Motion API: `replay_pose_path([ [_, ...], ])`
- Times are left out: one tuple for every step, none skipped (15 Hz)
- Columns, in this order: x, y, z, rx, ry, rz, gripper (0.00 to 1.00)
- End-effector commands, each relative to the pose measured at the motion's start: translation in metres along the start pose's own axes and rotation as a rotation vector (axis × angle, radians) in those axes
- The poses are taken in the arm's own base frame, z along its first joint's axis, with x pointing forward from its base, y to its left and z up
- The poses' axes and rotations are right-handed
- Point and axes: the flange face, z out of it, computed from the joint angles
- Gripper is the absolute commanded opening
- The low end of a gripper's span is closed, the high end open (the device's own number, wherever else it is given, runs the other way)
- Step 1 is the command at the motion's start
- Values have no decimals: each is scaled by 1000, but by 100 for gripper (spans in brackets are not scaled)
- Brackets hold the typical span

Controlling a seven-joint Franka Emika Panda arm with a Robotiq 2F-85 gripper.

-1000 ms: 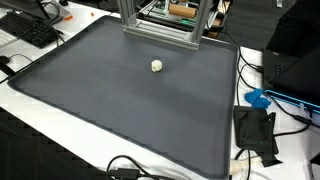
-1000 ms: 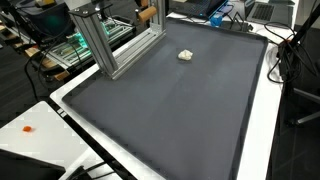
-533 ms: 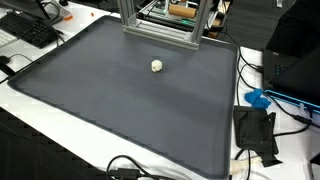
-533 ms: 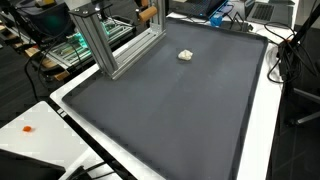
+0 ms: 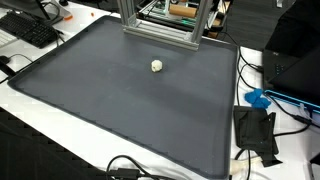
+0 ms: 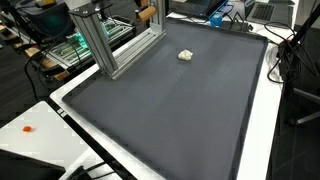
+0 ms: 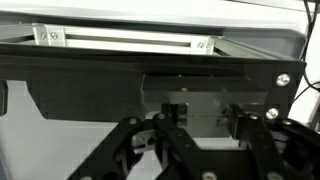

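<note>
Small white crumpled lump (image 5: pixel 157 66) sat upper-centre on dark grey mat (image 5: pixel 110 115) in both exterior views, outside wrist view; tool (image 7: pixel 195 152) clenched or released: could not tell.

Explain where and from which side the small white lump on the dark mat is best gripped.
Probably across the middle of the white lump, coming straight down from above: it is small, roundish and lies low on the flat mat, apart from the metal frame.

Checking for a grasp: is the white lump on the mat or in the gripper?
On the mat: in both exterior views the white lump sits alone on it, nothing touching it.
</note>
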Motion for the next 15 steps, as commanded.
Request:
replay_pose_path([
  [-5, -2, 16, 25, -47, -1, 28],
  [-5, -3, 18, 28, -52, -5, 28],
  [-5, -4, 21, 26, -56, -5, 28],
  [-5, -5, 23, 32, -59, -9, 28],
  [-5, -5, 25, 32, -61, -9, 28],
  [-5, -5, 26, 33, -63, -9, 28],
  [-5, -5, 26, 33, -64, -9, 28],
  [-5, -4, 25, 36, -54, -5, 28],
  [-3, -4, 22, 35, -41, -8, 28],
  [1, -4, 15, 25, -25, -14, 28],
  [3, -5, 9, 20, -16, -18, 28],
  [8, -5, 3, 15, -3, -24, 28],
  [12, -6, -1, 13, 9, -30, 28],
  [17, -6, -4, 7, 17, -42, 28],
  [22, -6, -5, 2, 24, -51, 28],
])
